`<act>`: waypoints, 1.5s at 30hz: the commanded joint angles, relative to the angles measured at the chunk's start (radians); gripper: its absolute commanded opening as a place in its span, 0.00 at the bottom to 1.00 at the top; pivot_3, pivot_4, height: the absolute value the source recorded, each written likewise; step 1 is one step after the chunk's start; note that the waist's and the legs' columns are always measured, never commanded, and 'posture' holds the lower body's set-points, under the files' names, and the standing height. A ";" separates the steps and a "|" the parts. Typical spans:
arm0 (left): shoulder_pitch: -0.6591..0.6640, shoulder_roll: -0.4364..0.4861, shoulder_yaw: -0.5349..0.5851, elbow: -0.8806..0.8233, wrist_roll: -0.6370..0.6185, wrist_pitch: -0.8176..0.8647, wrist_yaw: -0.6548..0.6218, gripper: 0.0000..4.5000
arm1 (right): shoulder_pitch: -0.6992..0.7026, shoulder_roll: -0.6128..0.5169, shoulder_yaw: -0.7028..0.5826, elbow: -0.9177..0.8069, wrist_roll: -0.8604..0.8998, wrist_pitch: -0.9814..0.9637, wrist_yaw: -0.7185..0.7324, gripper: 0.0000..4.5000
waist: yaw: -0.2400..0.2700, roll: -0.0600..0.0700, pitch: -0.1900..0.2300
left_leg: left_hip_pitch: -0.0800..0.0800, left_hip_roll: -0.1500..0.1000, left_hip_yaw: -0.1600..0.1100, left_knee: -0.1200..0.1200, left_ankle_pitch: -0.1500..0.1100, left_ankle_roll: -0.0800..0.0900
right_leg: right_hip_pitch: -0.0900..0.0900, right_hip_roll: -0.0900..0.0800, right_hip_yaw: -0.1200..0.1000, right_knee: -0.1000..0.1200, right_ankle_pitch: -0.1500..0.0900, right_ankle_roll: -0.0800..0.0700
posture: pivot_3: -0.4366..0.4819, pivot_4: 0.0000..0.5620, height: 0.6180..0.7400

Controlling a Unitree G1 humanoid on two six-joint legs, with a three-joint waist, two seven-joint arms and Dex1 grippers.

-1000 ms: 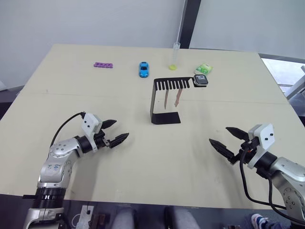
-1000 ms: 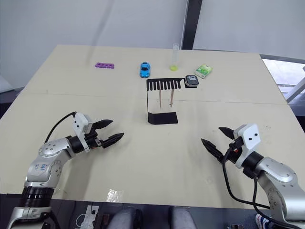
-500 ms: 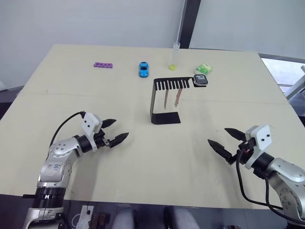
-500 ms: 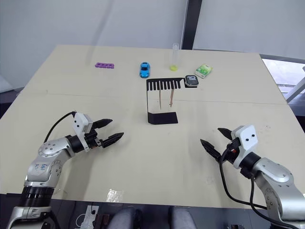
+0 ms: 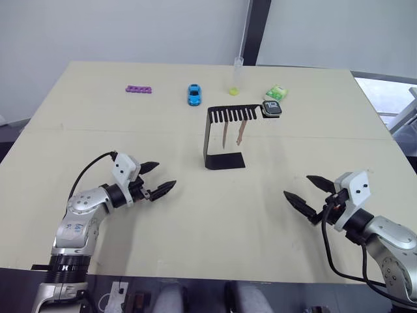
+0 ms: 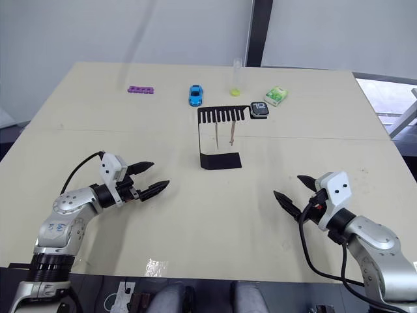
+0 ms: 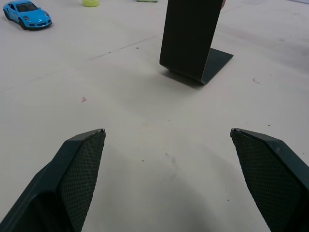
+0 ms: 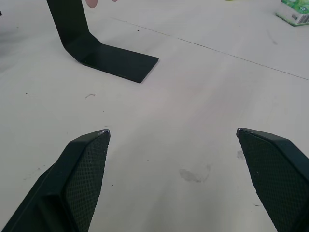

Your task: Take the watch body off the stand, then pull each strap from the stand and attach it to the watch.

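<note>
The black stand (image 5: 210, 138) is upright at mid-table, its foot flat on the top. The watch body (image 5: 272, 109) sits on the ring at the right end of the stand's comb arm. Two pink straps (image 5: 225, 135) (image 5: 240, 133) hang from the comb slots. My left gripper (image 5: 167, 175) is open over the table, left of and nearer than the stand, holding nothing. My right gripper (image 5: 296, 185) is open and holds nothing too, near the front right, well clear of the stand. The stand's foot (image 8: 116, 58) lies ahead in the right wrist view.
Along the far side lie a purple bar with holes (image 5: 139, 89), a blue toy car (image 5: 194, 94), a clear tube on a yellow base (image 5: 235, 77) and a green-and-white packet (image 5: 277, 93). The beige table (image 5: 195, 215) has bare room between the grippers.
My right gripper has drifted very slightly lower. The camera has shifted a little. The left gripper, stand, watch body and straps have not moved.
</note>
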 commanded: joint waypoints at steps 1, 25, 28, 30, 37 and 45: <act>-0.018 0.001 0.004 -0.007 0.000 -0.018 0.000 1.00 | 0.002 0.007 -0.003 -0.034 -0.002 -0.020 -0.016 0.99 | 0.000 0.000 0.000 | 0.000 0.000 0.000 0.000 0.000 0.000 | 0.000 0.000 0.000 0.000 0.000 0.000 | 0.48 0.27 1.00; -0.414 0.073 0.009 -0.212 -0.336 0.262 -0.123 1.00 | -0.594 0.119 -0.027 -0.377 0.493 0.586 -0.798 0.99 | -0.006 0.000 0.000 | -0.002 -0.001 -0.010 0.002 0.001 -0.001 | 0.005 0.000 -0.008 0.000 0.000 0.000 | 0.48 0.27 1.00; -0.438 0.061 -0.006 -0.174 -0.311 0.230 -0.134 1.00 | -0.686 0.166 0.004 -0.341 0.494 0.676 -0.941 0.99 | -0.007 0.000 0.000 | -0.002 0.000 -0.011 0.002 0.001 -0.001 | 0.005 0.000 -0.009 0.000 0.000 0.000 | 0.48 0.27 1.00; -0.451 0.051 -0.021 -0.162 -0.292 0.210 -0.140 1.00 | -0.729 0.205 0.022 -0.319 0.502 0.721 -1.002 0.99 | -0.007 0.000 0.000 | -0.003 0.000 -0.011 0.002 0.001 -0.001 | 0.003 0.000 -0.009 0.000 0.000 0.000 | 0.48 0.27 1.00; -0.475 0.017 -0.051 -0.137 -0.262 0.174 -0.151 1.00 | -0.836 0.309 0.094 -0.239 0.405 0.762 -1.103 0.99 | -0.011 0.000 0.000 | -0.008 -0.001 -0.010 0.002 0.002 -0.001 | -0.002 -0.001 -0.008 0.002 0.000 0.000 | 0.48 0.27 1.00; -0.490 0.003 -0.055 -0.115 -0.244 0.152 -0.158 1.00 | -0.862 0.349 0.115 -0.208 0.308 0.756 -1.089 0.99 | -0.029 0.000 0.000 | -0.018 -0.001 -0.010 0.005 0.004 -0.001 | -0.013 -0.001 -0.008 0.007 0.000 0.000 | 0.48 0.27 1.00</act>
